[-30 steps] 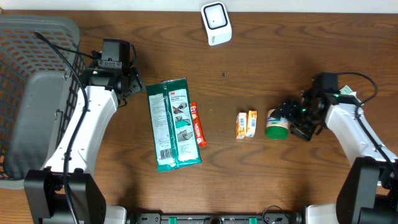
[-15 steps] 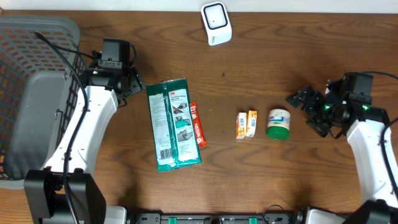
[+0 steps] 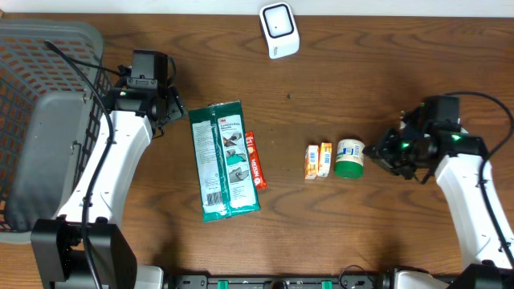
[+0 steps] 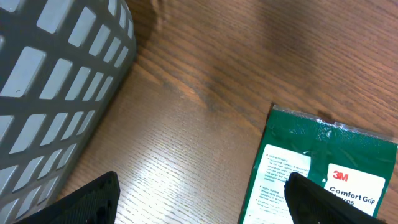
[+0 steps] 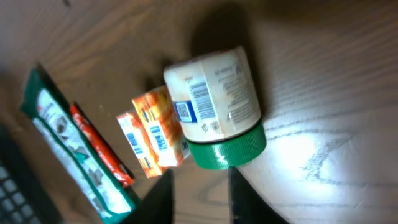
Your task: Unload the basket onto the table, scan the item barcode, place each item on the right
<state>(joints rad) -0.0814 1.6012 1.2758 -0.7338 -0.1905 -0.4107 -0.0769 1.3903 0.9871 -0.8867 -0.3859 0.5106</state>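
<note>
Jar (image 3: 349, 158) has shifted left in the last second and now lies on its side just beside the orange boxes (image 3: 319, 160), green lid nearward, its barcode plain in the right wrist view. Right pincer (image 3: 376, 151) has come back just right of it, fingers slightly apart and empty. Left pincer (image 3: 165, 104) stands wide apart. Scanner (image 3: 279, 30) is far off, so lifting remains.

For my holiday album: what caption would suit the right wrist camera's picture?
The right gripper faces a green-lidded white jar, barcode showing, beside two small orange boxes on the wooden table.
</note>
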